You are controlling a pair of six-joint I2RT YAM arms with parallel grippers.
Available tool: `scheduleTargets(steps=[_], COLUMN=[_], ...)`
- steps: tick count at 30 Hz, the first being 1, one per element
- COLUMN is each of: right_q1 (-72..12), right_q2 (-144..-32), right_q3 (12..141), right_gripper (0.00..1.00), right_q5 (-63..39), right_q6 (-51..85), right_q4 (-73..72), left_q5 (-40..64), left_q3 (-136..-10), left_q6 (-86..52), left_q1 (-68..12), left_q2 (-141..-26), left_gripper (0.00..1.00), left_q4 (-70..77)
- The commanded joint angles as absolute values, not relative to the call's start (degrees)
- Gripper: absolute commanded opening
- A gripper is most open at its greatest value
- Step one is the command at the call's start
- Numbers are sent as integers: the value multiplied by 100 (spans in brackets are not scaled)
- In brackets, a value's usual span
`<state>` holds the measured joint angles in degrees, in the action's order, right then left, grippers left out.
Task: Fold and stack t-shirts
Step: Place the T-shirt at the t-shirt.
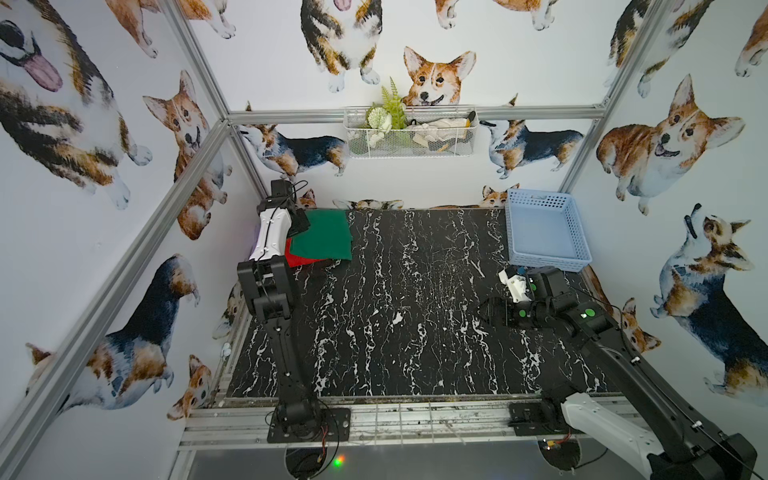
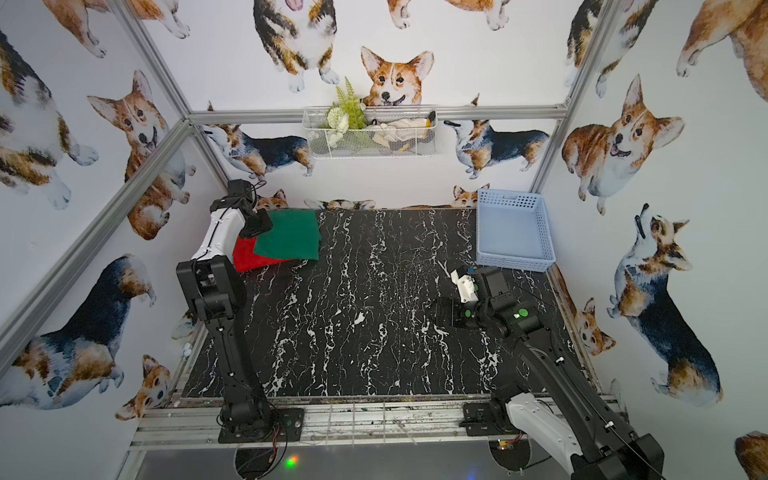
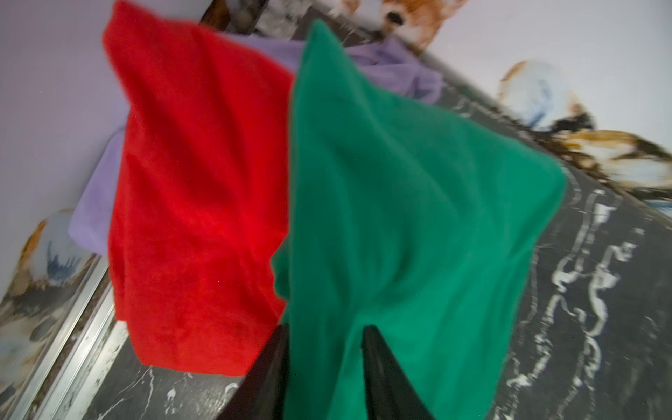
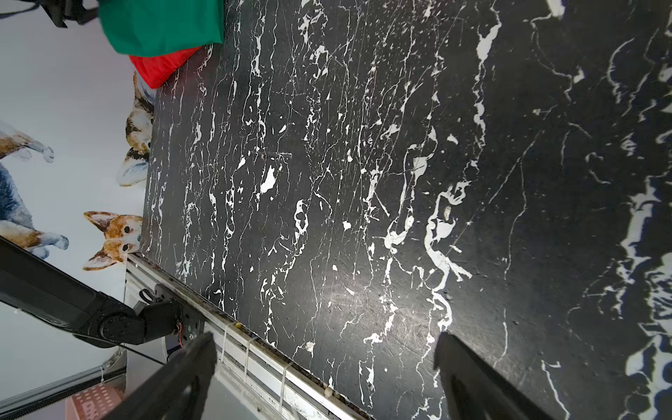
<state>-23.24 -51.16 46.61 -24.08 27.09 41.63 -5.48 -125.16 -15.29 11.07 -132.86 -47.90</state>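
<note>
Your green t-shirt point(image 1: 322, 235) sits folded on top of the red t-shirt point(image 1: 296, 261), shifted a little so red pokes out (a lilac cloth point(image 3: 92, 203) shows under both in the left wrist view). The pile is in the far left corner of the marble table point(image 1: 395, 324). Your left gripper point(image 3: 327, 338) has its fingers parted, with the green edge lying between them. Your right gripper point(image 4: 327, 349) is spread wide with nothing in it, hovering over the tabletop near the blue basket point(image 1: 544, 232).

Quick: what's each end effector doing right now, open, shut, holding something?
Left end effector: open, its fingers parted with the green shirt edge lying loose between them.
Right end effector: wide open, holding nothing.
</note>
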Motion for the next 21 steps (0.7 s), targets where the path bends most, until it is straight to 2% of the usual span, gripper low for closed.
scheduleTargets(steps=[1,6,12,15,21], right_q1=[-2329,-2329,-2329,-2330,-2329], right_q2=[-4993,-4974,-4881,-4827,-4825], right_q3=[4645,4640,4624,4614,4605], right_gripper=[100,100,100,100,100], right_q5=[-2487,-2565,-2562,-2531,-2501], right_q6=[2721,2712,2712,2716,2719], right_q4=[4201,4158,4135,4133,4122], left_q5=[-1051,-1265,-903,-521,901], left_q3=[-12366,-11792,-11080,-11040,-11295], left_q6=[-1814,-1844,-1816,-1866,-2057], left_q1=[1243,1405,1459,1459,1450], left_q2=[-13357,-12918,-12151,-11952,-12068], left_gripper=[51,61,63,63,61], left_q4=[-5221,-4965,-4421,-4350,-4281])
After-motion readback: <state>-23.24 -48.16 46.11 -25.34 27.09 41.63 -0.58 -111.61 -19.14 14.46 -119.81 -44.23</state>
